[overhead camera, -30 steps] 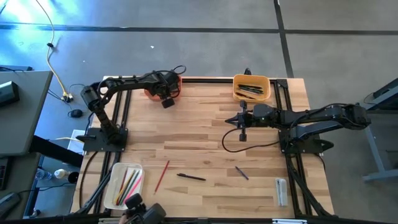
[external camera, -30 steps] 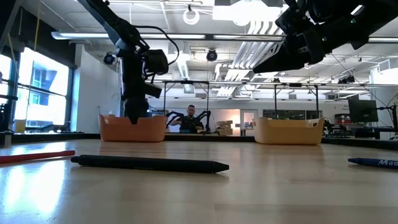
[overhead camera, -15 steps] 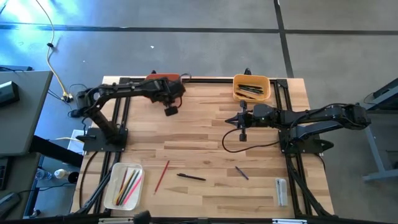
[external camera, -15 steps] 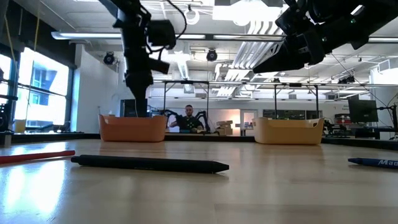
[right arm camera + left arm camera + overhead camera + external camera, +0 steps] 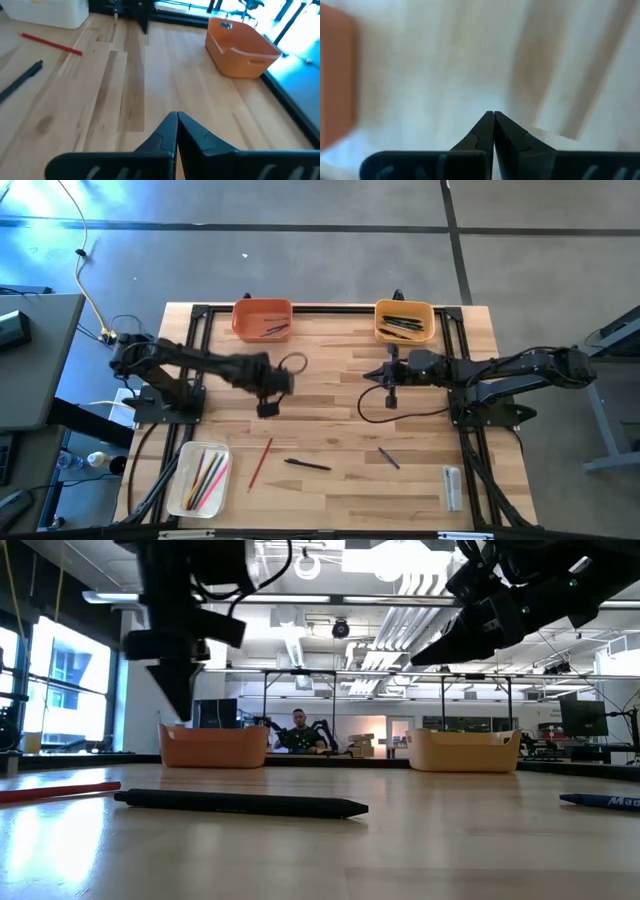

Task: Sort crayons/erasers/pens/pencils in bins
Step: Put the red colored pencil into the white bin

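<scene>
Left gripper [image 5: 267,409] above counter [image 5: 330,430] centre-left, fingers [image 5: 485,131] clenched, empty. Right gripper [image 5: 390,398] likewise pressed together, empty. Black pen [image 5: 306,465], red pencil [image 5: 260,462] loose on counter, near white bin [image 5: 178,490].

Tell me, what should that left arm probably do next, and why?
Probably carry on toward the red pencil and open: the left gripper is shut and empty over bare wood, and that pencil lies loose nearby, outside the white bin.

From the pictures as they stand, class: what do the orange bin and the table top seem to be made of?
Orange bin: probably moulded plastic, going by its smooth one-piece walls, rounded corners and soft sheen.
Table top: wood, seemingly sealed, shown by light planks with grain and a faint gloss.
</scene>
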